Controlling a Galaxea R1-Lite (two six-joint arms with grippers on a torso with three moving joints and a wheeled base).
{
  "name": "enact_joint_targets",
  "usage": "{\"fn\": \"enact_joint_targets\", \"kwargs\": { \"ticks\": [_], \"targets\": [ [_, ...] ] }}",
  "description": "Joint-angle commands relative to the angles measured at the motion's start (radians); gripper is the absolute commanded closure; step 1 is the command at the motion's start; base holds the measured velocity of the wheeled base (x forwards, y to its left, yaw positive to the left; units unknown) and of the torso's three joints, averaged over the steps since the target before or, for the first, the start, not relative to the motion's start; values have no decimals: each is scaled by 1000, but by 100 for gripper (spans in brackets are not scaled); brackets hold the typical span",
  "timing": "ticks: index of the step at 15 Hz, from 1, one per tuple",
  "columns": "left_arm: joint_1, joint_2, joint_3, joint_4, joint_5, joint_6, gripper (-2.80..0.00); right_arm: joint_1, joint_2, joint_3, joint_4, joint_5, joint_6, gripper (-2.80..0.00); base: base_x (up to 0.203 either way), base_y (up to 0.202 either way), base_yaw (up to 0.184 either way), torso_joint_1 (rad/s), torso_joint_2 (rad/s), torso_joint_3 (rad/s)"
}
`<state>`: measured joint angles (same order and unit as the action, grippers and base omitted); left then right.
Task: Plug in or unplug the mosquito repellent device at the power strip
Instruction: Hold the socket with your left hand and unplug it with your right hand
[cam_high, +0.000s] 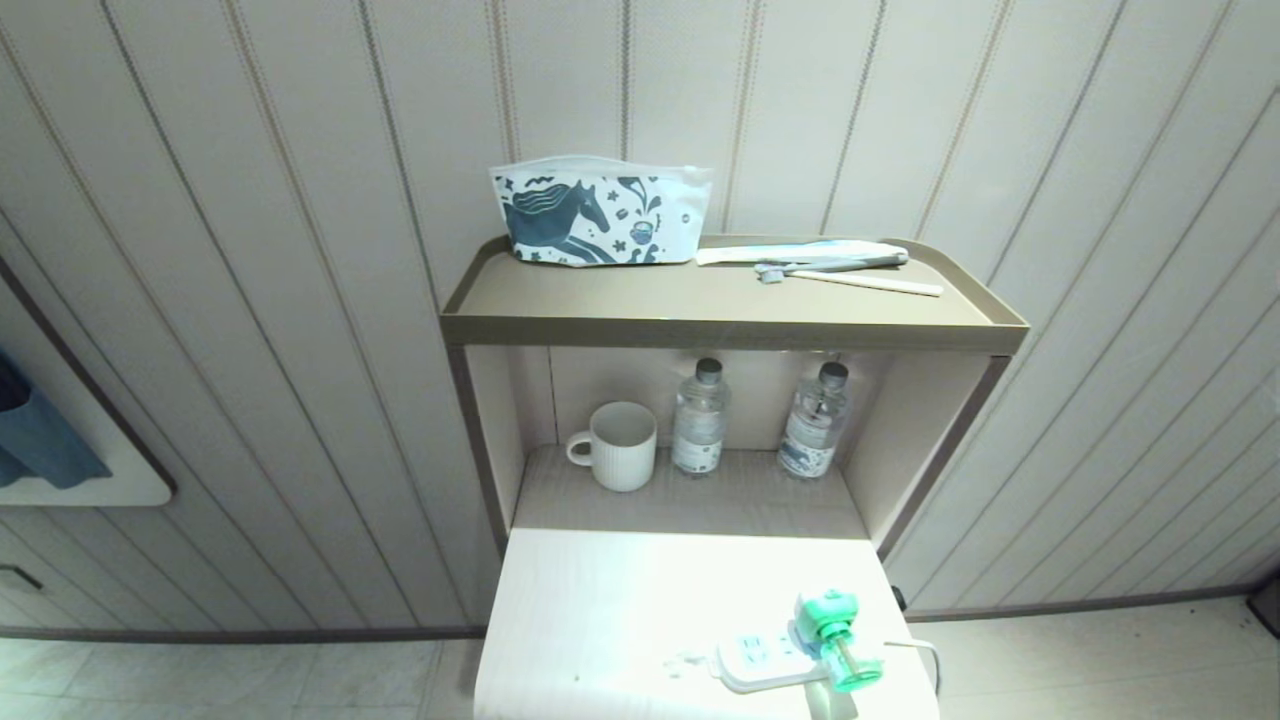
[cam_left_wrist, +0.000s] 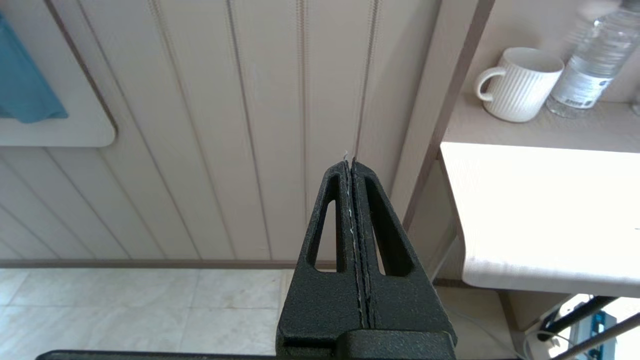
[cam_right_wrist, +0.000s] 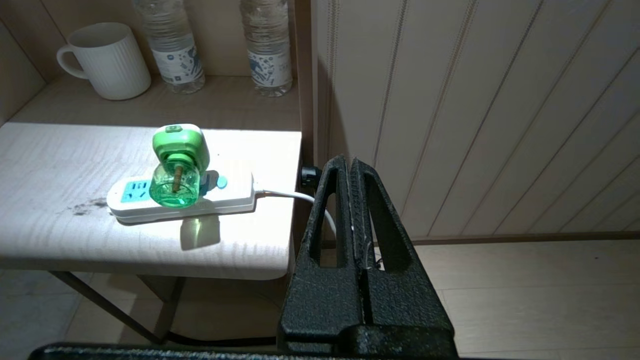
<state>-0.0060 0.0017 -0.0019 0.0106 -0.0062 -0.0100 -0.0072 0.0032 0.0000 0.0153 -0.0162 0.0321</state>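
Rounded green mosquito repellent device (cam_right_wrist: 178, 167) on flat white power strip (cam_right_wrist: 227, 200); both claws together.

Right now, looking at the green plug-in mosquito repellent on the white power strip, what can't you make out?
- Green-headed mosquito repellent device: its prongs are hidden by its own body in the right wrist view, so how deep it sits is unclear.
- Flat white power strip: overexposed in the head view; the device covers part of its sockets.
- White cable: drops behind the table edge and the shut right gripper.
- Left gripper: shut, facing wall panelling; the strip is out of its view.
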Motion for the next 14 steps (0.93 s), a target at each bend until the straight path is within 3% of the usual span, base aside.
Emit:
{"fn": "enact_joint_targets", "kwargs": {
  "ticks": [1, 5, 8, 11, 14],
  "targets": [
    [-1, 0, -1, 0, 0, -1, 0, 0, 1, 0, 0, 1, 0, 0, 0, 0, 0, 0, 0, 0],
    [-1, 0, 2, 0, -1, 2, 0, 0, 1, -7, 1, 1, -11, 0, 0, 0, 0, 0, 0, 0],
    [0, 0, -1, 0, -1, 2, 0, 0, 1, -78, 104, 4, -11, 0, 0, 0, 0, 0, 0, 0],
    [0, 0, 2, 0, -1, 4, 0, 0, 17, -347, 321, 69, -4, 0, 0, 0, 0, 0, 0, 0],
    [0, 0, -1, 0, -1, 3, 0, -3, 246, -591, 399, 126, 5, 0, 0, 0, 0, 0, 0, 0]
  ]
}}
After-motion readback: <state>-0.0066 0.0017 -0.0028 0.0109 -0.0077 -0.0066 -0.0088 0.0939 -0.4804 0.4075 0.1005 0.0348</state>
